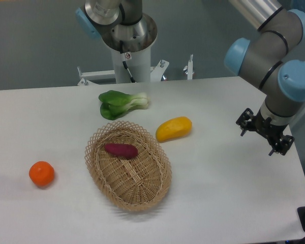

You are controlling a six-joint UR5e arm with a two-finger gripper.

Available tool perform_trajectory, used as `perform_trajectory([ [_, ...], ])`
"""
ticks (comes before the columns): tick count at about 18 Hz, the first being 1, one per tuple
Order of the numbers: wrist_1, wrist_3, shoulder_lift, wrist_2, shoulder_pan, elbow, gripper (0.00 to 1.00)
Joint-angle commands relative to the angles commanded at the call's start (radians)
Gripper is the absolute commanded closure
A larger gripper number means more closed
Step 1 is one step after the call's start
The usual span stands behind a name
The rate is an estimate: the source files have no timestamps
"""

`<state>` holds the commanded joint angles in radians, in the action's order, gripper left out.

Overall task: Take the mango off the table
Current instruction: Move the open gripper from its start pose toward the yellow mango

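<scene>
Fruit, greens and basket laid out on the table [218, 203], the gripper [264, 133] at the right side.

The mango [174, 128] lies well left of the gripper, just beside the basket [128, 164] at its far right rim. A sweet potato [121, 150] rests inside the basket. The bok choy [122, 103] lies behind the basket, farther left than the mango. The orange [41, 173] sits farthest from the gripper, left of the basket.

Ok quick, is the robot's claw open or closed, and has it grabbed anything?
Gripper: holding nothing, hanging above the table, off to the side of the mango. It is open.
</scene>
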<state>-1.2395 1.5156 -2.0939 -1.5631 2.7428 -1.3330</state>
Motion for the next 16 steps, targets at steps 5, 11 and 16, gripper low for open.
perform_trajectory([
  [5, 0.0, -0.003, -0.002, -0.009, -0.006, 0.0, 0.0],
  [11, 0.002, -0.038, 0.0, -0.006, -0.011, -0.006, 0.0],
  [16, 0.005, -0.063, 0.0, -0.005, -0.014, -0.009, 0.0],
])
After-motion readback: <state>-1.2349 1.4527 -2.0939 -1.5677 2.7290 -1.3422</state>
